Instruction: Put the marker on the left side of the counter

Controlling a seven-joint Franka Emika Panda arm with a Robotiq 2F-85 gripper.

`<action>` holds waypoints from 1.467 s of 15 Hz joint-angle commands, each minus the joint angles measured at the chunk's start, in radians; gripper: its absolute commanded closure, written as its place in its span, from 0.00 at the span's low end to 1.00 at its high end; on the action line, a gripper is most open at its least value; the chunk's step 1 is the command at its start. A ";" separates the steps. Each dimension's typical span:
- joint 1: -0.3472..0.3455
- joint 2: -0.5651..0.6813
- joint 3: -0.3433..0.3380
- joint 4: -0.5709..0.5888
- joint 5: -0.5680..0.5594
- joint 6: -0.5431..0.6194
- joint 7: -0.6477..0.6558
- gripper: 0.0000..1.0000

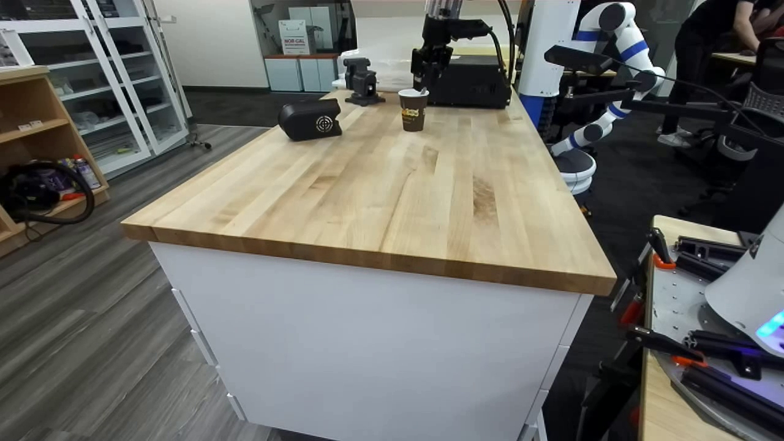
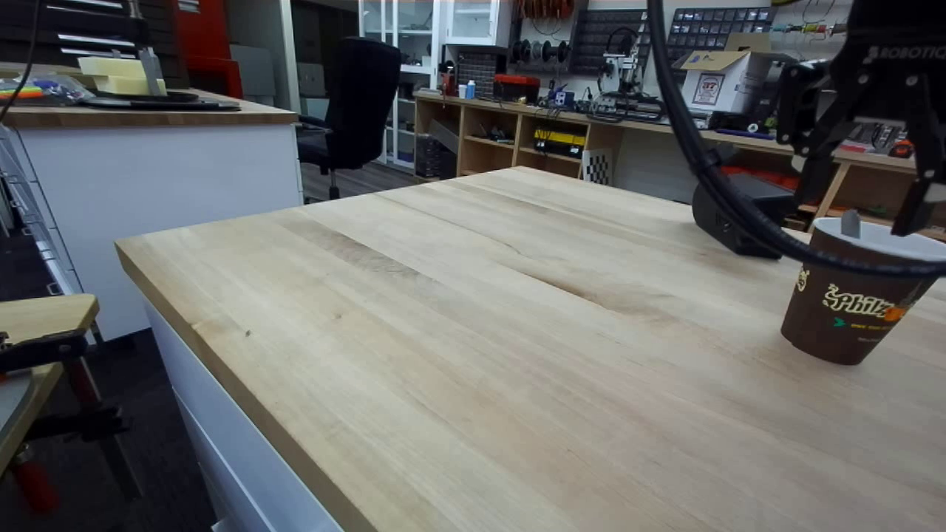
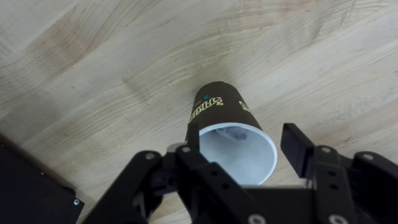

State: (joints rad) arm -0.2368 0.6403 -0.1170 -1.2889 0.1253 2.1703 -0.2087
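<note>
The marker (image 3: 233,133) appears as a greyish pen-like stick leaning inside a dark brown paper cup with a white inside (image 3: 224,105). Its grey end pokes above the cup rim in an exterior view (image 2: 851,224); the rest is hidden in the cup. The cup stands upright on the light wooden counter (image 1: 367,202), near its far end in an exterior view (image 1: 413,113). My gripper (image 3: 244,143) is open and empty, pointing down just above the cup, with its fingers on either side of the cup mouth in the wrist view. It also shows in an exterior view (image 2: 861,203).
A black case (image 1: 310,119) lies on the counter near the cup, also visible in an exterior view (image 2: 739,214). A small dark vise (image 1: 362,86) and a black box (image 1: 468,79) stand at the far end. A thick black cable (image 2: 709,174) hangs from my arm across the cup.
</note>
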 commanded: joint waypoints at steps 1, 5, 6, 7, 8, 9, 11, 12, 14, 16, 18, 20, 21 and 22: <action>-0.026 0.032 0.024 0.070 0.003 -0.058 0.019 0.55; -0.028 0.048 0.027 0.095 0.003 -0.077 0.019 0.71; -0.028 0.053 0.027 0.102 0.003 -0.082 0.019 0.79; -0.028 0.056 0.027 0.106 0.003 -0.085 0.019 0.84; -0.029 0.058 0.028 0.110 0.003 -0.086 0.019 0.90; -0.030 0.061 0.028 0.114 0.003 -0.089 0.018 0.97; -0.030 0.064 0.029 0.121 0.002 -0.092 0.019 1.00; -0.030 0.064 0.028 0.126 0.001 -0.098 0.022 0.98; -0.029 0.063 0.027 0.135 -0.002 -0.116 0.026 0.97; -0.028 0.061 0.025 0.144 -0.004 -0.137 0.028 0.97; -0.027 0.059 0.025 0.154 -0.005 -0.153 0.029 0.97; -0.026 0.059 0.025 0.165 -0.006 -0.166 0.030 0.97; -0.025 0.059 0.024 0.170 -0.006 -0.170 0.031 0.97; -0.024 0.059 0.024 0.175 -0.007 -0.173 0.031 0.97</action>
State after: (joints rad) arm -0.2464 0.6909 -0.1102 -1.1607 0.1253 2.0479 -0.2038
